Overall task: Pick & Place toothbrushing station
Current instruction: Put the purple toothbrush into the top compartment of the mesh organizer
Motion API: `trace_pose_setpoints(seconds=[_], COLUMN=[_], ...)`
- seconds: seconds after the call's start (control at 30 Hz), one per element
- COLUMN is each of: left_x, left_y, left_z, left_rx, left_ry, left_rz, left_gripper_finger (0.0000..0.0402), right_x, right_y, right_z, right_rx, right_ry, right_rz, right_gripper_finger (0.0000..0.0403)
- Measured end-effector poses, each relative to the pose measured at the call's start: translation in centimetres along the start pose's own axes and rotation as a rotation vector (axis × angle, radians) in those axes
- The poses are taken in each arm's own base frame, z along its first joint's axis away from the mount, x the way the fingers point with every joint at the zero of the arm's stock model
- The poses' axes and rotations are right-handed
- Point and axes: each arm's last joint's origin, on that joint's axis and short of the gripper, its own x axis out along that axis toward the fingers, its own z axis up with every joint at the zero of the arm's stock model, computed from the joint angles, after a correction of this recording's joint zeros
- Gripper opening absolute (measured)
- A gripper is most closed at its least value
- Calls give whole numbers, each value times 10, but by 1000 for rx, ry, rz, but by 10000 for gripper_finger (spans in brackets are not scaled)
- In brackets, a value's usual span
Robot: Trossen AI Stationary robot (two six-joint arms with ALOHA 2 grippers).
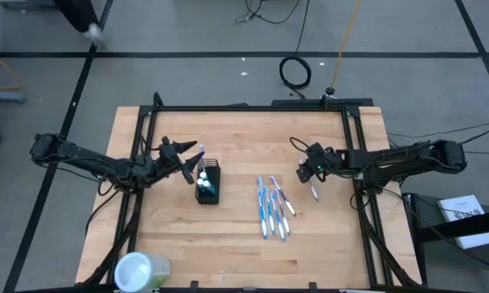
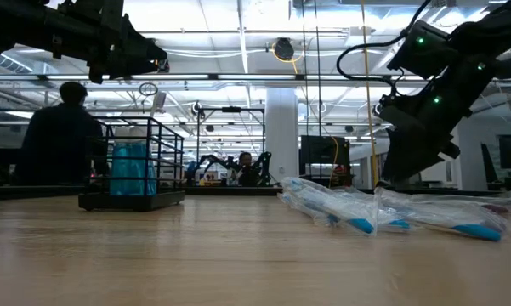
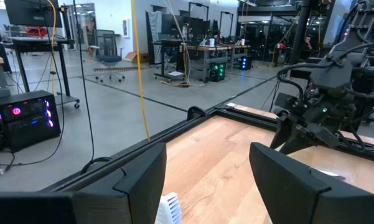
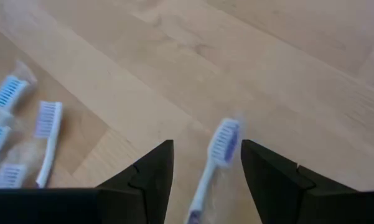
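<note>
Toothbrush (image 4: 215,163) lies between open right end effector (image 4: 205,171) fingers.

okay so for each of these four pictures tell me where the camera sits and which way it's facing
High view: overhead, looking straight down on the pale wooden table; both dark arms show.
Low view: at tabletop height, looking level past the small black mesh holder into the room; both arms show.
Left wrist view: on the left arm, facing across the table; its own open left claw and the right arm beyond show.
Right wrist view: on the right arm, looking down between its open right claw.
Shared: right wrist and high views both show the lone purple-bristled toothbrush.
</note>
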Motion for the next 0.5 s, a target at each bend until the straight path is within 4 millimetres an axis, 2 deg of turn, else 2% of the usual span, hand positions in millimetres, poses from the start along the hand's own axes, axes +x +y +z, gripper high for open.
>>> trace_pose_setpoints(seconds=[0.23, 0.5], left_x=[0, 1], left_y=[0, 1], left_z=[0, 0], left_rx=[-2, -20], left_ry=[0, 0], left_rz=[0, 11], left_gripper_finger=[239, 239], right_x=[0, 28], right_y=[10, 13], right_z=[8, -1], right_rx=[-32, -107], right_ry=[106, 228], right_rz=[-24, -127], right_gripper_finger=[180, 180])
